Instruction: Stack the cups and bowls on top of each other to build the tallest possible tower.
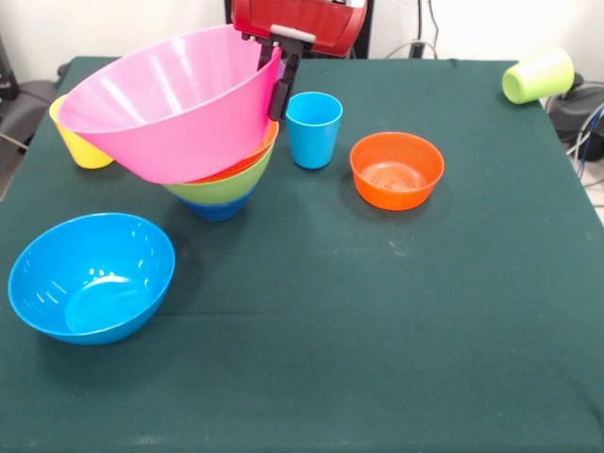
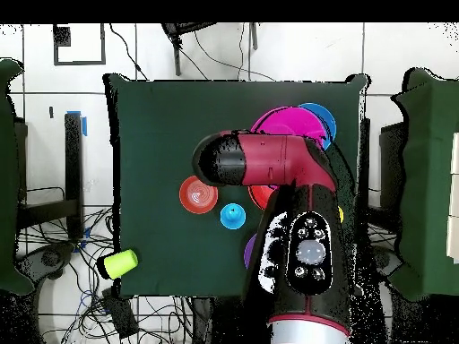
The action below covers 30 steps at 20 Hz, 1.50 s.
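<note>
tower (image 1: 222,189): nested bowls toward the table's (image 1: 377,359) far left part in the front view; dark blue bowl (image 1: 215,209) at bottom, green bowl (image 1: 219,187) above it, orange-red bowl (image 1: 247,166) rim showing above that. pink bowl (image 1: 165,109) on top, tilted, its right rim raised. gripper (image 1: 280,71) clamped on that raised rim, one finger inside, one outside. yellow cup (image 1: 80,142) upright just beyond the pink bowl, near the table's left edge, partly hidden. blue cup (image 1: 313,129) upright just right of the tower. small orange bowl (image 1: 396,170) upright, right of the blue cup. light blue bowl (image 1: 92,276) upright near the front left corner, apart from the tower. green cup (image 1: 538,75) lying on its side at the far right corner. overhead: arm (image 2: 296,224) covering most of the tower; purple bowl (image 2: 248,253) barely showing beside it.
</note>
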Each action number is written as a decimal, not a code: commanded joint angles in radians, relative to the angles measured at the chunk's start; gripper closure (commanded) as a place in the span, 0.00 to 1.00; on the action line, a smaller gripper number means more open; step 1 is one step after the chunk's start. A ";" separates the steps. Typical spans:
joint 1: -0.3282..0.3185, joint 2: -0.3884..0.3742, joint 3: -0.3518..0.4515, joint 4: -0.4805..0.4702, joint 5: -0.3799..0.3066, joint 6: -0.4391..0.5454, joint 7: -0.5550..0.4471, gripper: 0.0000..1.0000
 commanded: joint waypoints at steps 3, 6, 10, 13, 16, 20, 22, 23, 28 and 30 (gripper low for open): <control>-0.002 0.018 0.063 0.065 -0.084 0.035 -0.070 1.00; -0.003 0.021 0.063 0.083 -0.085 0.014 -0.059 1.00; 0.009 0.019 0.049 0.116 -0.095 -0.013 -0.036 1.00; 0.009 0.028 0.046 0.126 -0.104 -0.028 -0.034 1.00; 0.014 0.031 0.030 0.134 -0.109 -0.011 -0.020 1.00; 0.015 0.041 0.013 0.141 -0.136 -0.014 -0.019 1.00; 0.014 0.039 0.008 0.148 -0.147 -0.018 -0.015 1.00; 0.015 0.035 0.005 0.152 -0.151 -0.018 -0.013 1.00; 0.008 0.033 0.010 0.156 -0.158 -0.017 -0.010 1.00; 0.003 0.034 0.015 0.158 -0.158 -0.017 -0.012 1.00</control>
